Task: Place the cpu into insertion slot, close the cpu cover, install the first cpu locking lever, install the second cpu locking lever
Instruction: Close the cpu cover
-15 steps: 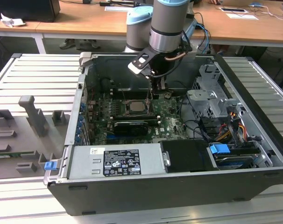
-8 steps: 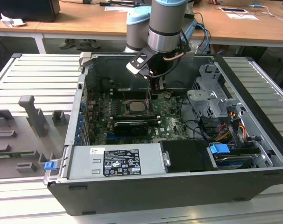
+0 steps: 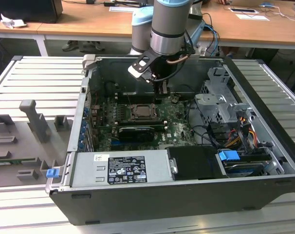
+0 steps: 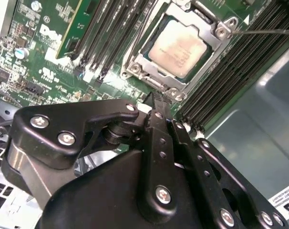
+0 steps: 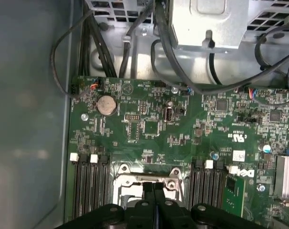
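The gripper [image 4: 155,98] is matte black, built of bolted plates and links. Its slim fingers are pressed together with nothing between them, poised just above the edge of the insertion slot [image 3: 143,119] on the glossy green circuit board [image 5: 149,126].

The cpu [image 4: 178,46] lies flat in that slot, a small square with a dull, pale silver-beige metal top, slightly smudged. The cpu cover [image 4: 154,64], a thin bright steel frame with a cut-out centre, lies down around it, screw heads at the corners. A thin wire lever [image 4: 266,31] runs off one corner.

Ribbed black memory slots [image 4: 235,71] flank the socket on both sides. A round silvery coin cell [image 5: 106,105] sits further along the board, near bundled black cables [image 5: 182,71].
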You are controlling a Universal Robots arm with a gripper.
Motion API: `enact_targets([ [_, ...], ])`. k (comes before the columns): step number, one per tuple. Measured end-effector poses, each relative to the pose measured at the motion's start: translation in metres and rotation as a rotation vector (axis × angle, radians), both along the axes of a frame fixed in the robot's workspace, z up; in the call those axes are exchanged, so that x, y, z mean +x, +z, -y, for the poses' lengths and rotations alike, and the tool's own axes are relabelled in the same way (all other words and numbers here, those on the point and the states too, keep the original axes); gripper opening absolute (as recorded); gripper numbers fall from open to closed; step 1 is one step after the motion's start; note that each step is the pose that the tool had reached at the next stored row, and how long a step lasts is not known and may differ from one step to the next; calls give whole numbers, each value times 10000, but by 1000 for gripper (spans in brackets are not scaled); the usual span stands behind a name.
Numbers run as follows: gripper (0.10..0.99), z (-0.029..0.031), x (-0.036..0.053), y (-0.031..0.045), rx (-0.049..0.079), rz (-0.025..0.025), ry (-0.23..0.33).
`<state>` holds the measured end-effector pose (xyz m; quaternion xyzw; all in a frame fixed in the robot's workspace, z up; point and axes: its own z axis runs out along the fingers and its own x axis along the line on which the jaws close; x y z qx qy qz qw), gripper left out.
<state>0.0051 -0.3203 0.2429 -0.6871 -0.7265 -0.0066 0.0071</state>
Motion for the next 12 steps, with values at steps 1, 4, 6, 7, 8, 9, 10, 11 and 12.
enact_targets([
  [1, 106, 0, -42, -1, 2, 1, -2],
  [4, 106, 0, -196, -7, 2, 0, 0],
  [6, 106, 0, -275, -12, 3, 1, -2],
  [7, 106, 0, -305, -14, 2, 1, -1],
  [8, 106, 0, -322, -15, 2, 0, -2],
  [9, 106, 0, -337, -16, 2, 0, -2],
  [10, 106, 0, -361, -18, 3, 1, -2],
  [11, 106, 0, -376, -19, 1, 0, -1],
  [12, 106, 0, -389, -20, 2, 0, -1],
])
